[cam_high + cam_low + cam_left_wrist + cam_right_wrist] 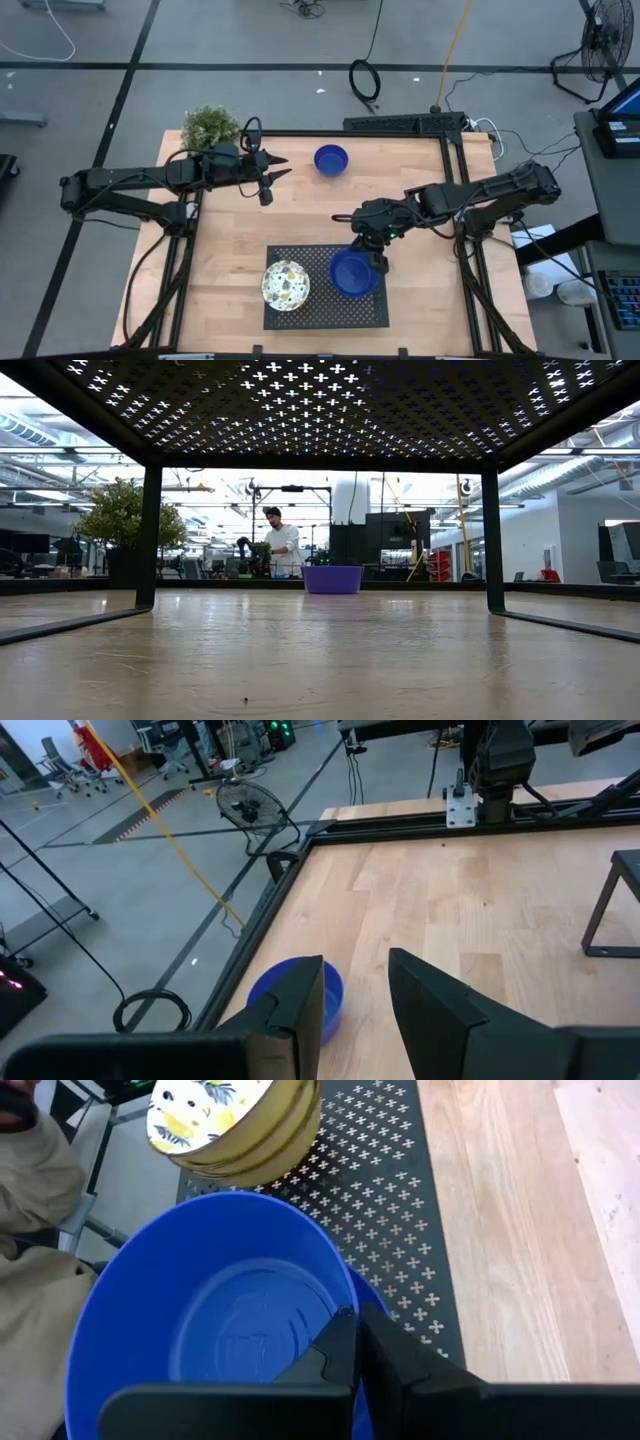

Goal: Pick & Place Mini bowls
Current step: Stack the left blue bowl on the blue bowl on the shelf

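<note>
A blue mini bowl rests on its base on the wooden table near the far edge; it also shows in the low view. My left gripper hovers open to its left, above the table, and the bowl shows past its fingers. A second blue bowl is over the black perforated stand, with my right gripper shut on it. The edge of another blue bowl shows under it. White floral bowls sit stacked on the stand's left. My right gripper pinches the blue bowl's rim, one finger inside the bowl and one outside. The fingers slant down from the table's right side. The bowl is tilted over the stand, above another blue bowl's edge; whether the two touch I cannot tell.
The stand is raised on legs near the table's front edge. A potted plant stands at the far left corner. A person's sleeve shows beyond the table's near edge, and another person stands far behind the table.
</note>
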Robot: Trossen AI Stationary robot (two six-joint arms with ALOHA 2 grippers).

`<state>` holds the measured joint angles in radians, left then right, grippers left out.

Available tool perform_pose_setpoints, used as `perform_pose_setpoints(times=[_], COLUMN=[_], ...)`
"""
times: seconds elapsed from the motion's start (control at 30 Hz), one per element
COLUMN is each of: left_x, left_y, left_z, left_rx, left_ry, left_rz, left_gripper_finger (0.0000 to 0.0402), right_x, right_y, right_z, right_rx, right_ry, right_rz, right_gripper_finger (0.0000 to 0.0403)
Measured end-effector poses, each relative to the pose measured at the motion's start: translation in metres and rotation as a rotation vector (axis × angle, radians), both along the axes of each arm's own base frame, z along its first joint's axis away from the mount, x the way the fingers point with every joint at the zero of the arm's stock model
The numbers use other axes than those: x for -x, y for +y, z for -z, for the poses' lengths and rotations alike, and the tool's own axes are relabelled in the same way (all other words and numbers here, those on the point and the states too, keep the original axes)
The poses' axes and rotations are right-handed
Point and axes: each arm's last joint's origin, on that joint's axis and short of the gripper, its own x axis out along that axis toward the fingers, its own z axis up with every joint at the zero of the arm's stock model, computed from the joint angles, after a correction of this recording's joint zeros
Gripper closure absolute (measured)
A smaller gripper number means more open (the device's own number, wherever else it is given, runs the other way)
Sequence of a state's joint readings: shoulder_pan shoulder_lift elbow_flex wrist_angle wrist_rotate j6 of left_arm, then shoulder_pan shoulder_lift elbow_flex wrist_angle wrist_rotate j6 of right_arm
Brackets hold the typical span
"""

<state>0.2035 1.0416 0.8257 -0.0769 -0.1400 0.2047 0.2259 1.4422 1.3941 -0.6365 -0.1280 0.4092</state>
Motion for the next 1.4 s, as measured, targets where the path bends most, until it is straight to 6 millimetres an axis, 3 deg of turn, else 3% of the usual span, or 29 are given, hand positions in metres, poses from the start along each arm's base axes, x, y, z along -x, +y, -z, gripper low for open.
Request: perform_pose_setpoints(times=[0.83,1.4], left_x=[0.000,0.000], left_y=[0.000,0.000], left_z=[0.000,0.000], left_rx=[0.000,0.000], left_ry=[-0.001,-0.001], left_rz=[0.000,0.000], left_gripper_finger=[0.0282,0.0282], right_x=[0.001,0.001], right_y=[0.002,0.003], right_z=[0.011,0.035], right_rx=[0.006,0.007], right_ry=[0.021,0.037], right_rz=[0.022,0.021], right_gripper_finger=[0.0403,0.0403])
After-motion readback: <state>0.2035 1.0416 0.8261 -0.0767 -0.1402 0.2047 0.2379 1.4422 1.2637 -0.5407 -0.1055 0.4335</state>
